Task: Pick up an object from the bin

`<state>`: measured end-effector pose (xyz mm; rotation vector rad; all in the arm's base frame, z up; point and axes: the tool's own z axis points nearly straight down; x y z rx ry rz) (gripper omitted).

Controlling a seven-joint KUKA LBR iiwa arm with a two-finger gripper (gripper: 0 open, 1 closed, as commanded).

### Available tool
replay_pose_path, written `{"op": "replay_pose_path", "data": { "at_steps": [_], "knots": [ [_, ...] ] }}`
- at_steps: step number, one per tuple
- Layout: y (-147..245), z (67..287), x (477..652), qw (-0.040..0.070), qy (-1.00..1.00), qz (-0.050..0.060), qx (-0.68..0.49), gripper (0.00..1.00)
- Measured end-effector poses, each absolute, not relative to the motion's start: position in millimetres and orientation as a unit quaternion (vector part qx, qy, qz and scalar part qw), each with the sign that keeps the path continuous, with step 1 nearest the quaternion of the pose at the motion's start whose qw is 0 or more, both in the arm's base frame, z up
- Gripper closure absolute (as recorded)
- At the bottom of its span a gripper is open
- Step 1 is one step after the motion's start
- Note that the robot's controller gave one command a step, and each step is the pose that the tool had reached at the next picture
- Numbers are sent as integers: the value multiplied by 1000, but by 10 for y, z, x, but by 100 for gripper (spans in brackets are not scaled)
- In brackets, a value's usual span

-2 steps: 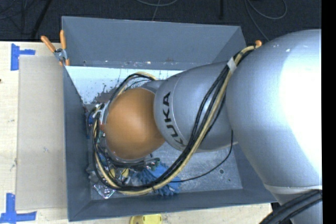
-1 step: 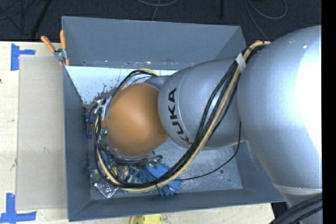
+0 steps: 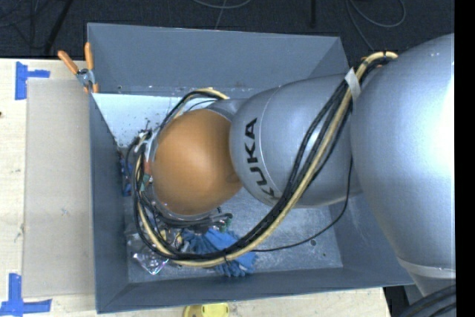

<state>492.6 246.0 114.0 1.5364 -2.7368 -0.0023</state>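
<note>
The step in hand appears to be the grasp approach: the arm [image 3: 297, 137] sits low in the bin [image 3: 326, 252], its tool [image 3: 187, 228] under the orange cover [image 3: 193, 159] (spread or pressed together cannot be told), just above a blue thing [image 3: 223, 243] by the near wall; next, probably a firm grip and vertical lift.

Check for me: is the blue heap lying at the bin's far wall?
No, the blue heap lies by the near wall of the bin, just below the orange wrist cover.

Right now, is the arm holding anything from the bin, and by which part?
It cannot be told: the arm's rounded orange cover blocks the view beneath it. Some blue pieces lie beside it in the grey metal bin.
</note>
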Motion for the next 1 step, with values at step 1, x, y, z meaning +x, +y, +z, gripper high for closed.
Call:
{"op": "replay_pose_path", "data": {
  "at_steps": [1],
  "knots": [
    [2463, 1283, 4930, 0, -872, -1, 489, 100]
  ]
}}
